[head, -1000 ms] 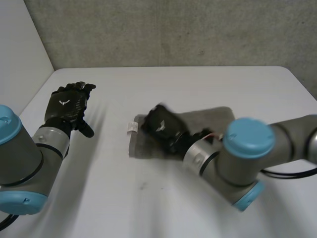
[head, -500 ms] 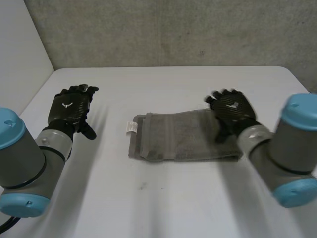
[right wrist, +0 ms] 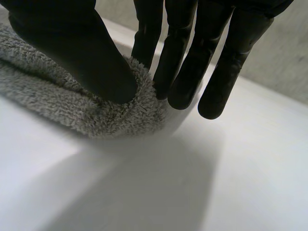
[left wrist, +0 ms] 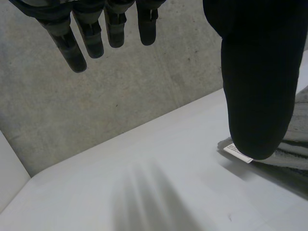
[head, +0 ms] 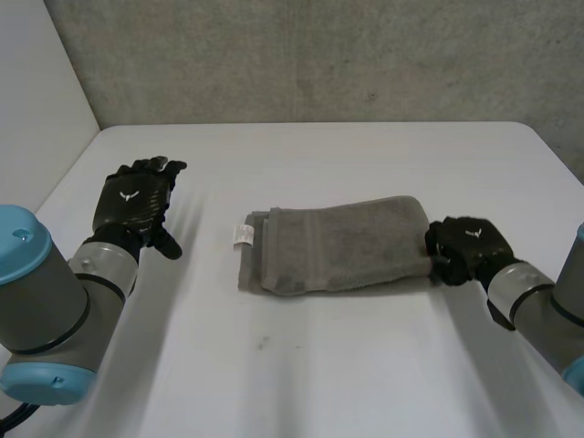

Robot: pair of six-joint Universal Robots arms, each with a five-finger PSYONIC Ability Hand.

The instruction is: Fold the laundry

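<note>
A grey folded towel (head: 338, 245) lies across the middle of the white table (head: 301, 383), with a white label (head: 243, 235) at its left end. My right hand (head: 470, 246) is at the towel's right end. In the right wrist view its thumb (right wrist: 82, 53) presses on top of the thick folded edge of the towel (right wrist: 62, 103) while the fingers (right wrist: 178, 57) close in on the far side, pinching it. My left hand (head: 135, 203) hovers over the table left of the towel, fingers (left wrist: 91, 33) straight and apart, holding nothing. Past its thumb (left wrist: 257, 72) lies the label (left wrist: 238, 151).
A grey concrete wall (head: 319, 55) runs behind the table's far edge, and a white panel (head: 36, 91) stands at the left. Bare table surrounds the towel on all sides.
My right hand swept from the towel's left part across to its right end and closed on the edge there. The left hand drifted slightly to the right and stayed open.
</note>
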